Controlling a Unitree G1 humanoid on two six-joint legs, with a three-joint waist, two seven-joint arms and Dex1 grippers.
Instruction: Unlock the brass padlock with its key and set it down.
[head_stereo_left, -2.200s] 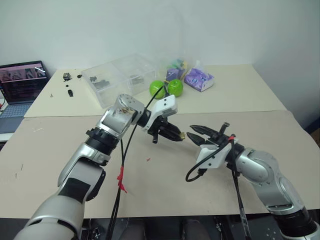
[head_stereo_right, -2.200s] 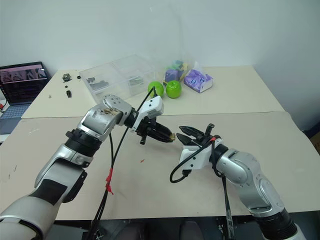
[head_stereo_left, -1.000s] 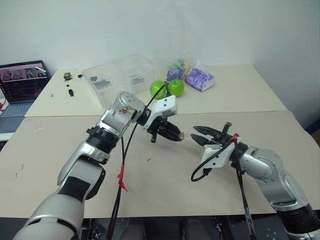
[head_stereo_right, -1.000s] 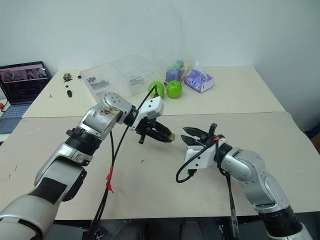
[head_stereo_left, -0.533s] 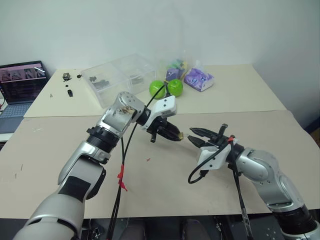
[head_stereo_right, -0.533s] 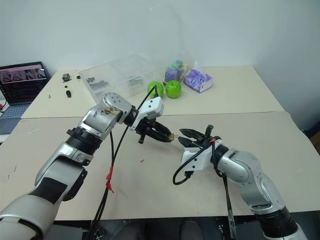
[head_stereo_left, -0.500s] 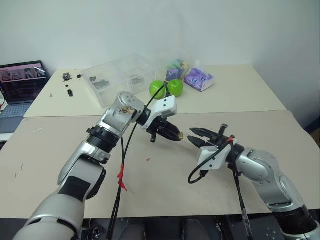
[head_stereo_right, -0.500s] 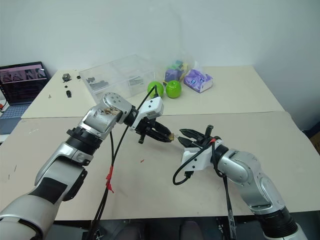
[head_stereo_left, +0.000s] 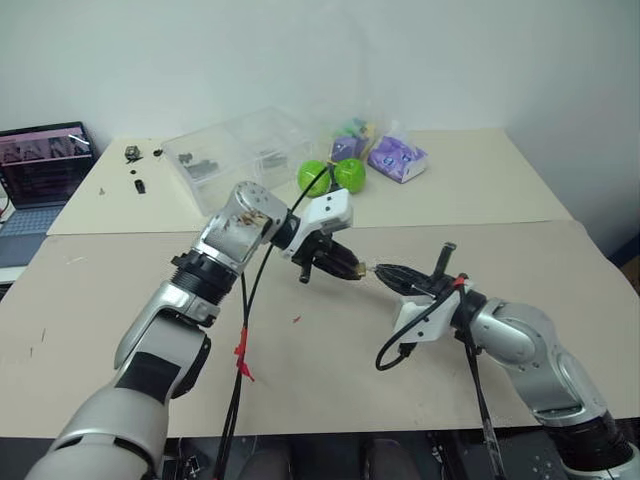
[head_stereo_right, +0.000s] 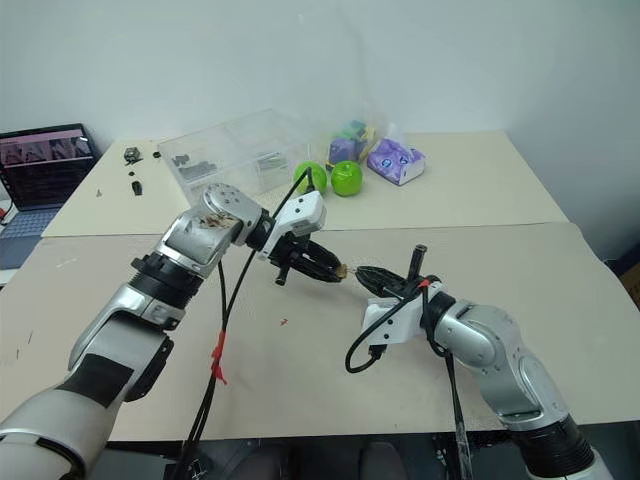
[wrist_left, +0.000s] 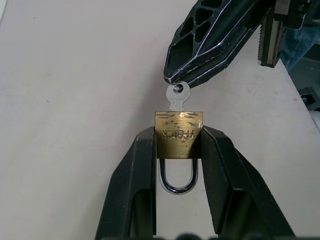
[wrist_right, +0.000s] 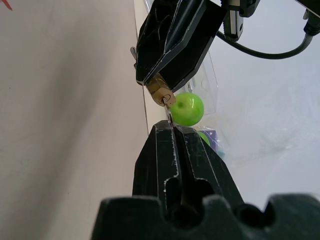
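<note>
Brass padlock (wrist_left: 178, 127) pinched in left claw (wrist_left: 177, 150) (shackle toward wrist); right claw (wrist_right: 172, 131) pressed together on key (wrist_left: 176, 96).

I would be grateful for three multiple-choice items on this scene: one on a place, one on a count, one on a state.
1. Where is the brass padlock?
A. Lying on the table
B. Held between the left gripper's fingers
C. Inside the clear box

2. How many green apples stand by the clear box?
A. Two
B. Four
C. None

3. What state is the right gripper in?
A. Wide open
B. Shut on the key
C. Shut on an apple

Answers: 1 B, the left wrist view shows the fingers flanking the lock; 2 A, two sit side by side; 3 B, its fingers pinch the key's head.
</note>
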